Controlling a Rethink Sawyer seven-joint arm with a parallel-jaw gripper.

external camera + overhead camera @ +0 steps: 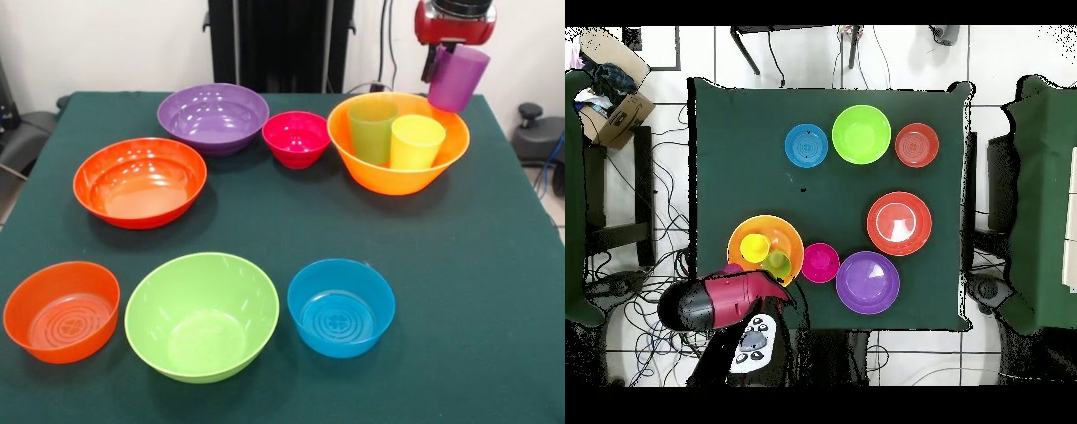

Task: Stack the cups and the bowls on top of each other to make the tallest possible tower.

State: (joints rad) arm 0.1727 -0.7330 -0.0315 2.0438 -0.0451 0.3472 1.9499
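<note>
My gripper (pixel 444 69) is shut on the purple cup (pixel 457 79) and holds it tilted in the air above the far right rim of the big orange bowl (pixel 397 179). The green cup (pixel 371 131) and yellow cup (pixel 416 141) stand upright side by side inside that bowl. The purple bowl (pixel 213 117), small pink bowl (pixel 296 138) and wide red-orange bowl (pixel 139 181) sit separately to its left. The small orange bowl (pixel 61 311), lime green bowl (pixel 201 314) and small blue bowl (pixel 341 306) form the near row. No tower stands.
In the overhead view the red arm head (pixel 715 300) hangs over the table's bottom-left edge beside the big orange bowl (pixel 791 232). Chairs and a cardboard box (pixel 610 105) stand around the table, with cables on the floor.
</note>
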